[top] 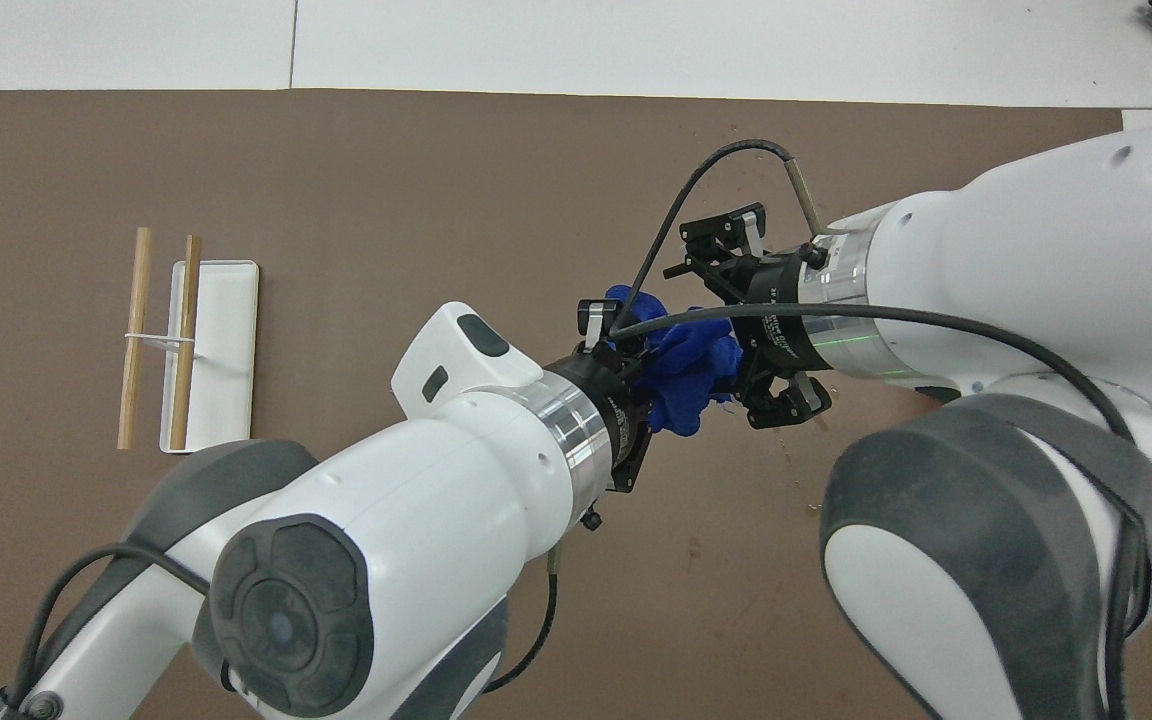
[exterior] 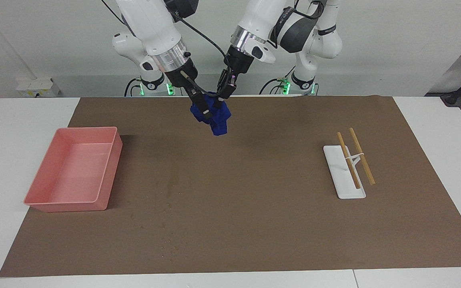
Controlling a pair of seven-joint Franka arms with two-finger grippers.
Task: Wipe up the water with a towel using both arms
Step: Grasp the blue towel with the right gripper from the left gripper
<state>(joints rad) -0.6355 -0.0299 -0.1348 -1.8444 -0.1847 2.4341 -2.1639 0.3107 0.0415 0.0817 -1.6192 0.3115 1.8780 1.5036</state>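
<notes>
The blue towel (exterior: 217,118) (top: 688,372) hangs in the air as a crumpled lump over the brown mat's middle, near the robots' edge. My left gripper (exterior: 222,95) (top: 648,362) is shut on its top. My right gripper (exterior: 203,110) (top: 728,332) has come in beside it, open, with one finger on each side of the cloth. I cannot tell whether those fingers touch it. The water (exterior: 170,187) shows in the facing view as a faint damp streak with specks, farther from the robots than the towel. In the overhead view the right arm covers most of it.
A pink tray (exterior: 109,168) sits at the right arm's end of the brown mat (exterior: 254,224). A white holder (exterior: 344,188) (top: 226,300) with two wooden sticks (exterior: 361,157) (top: 136,340) lies toward the left arm's end.
</notes>
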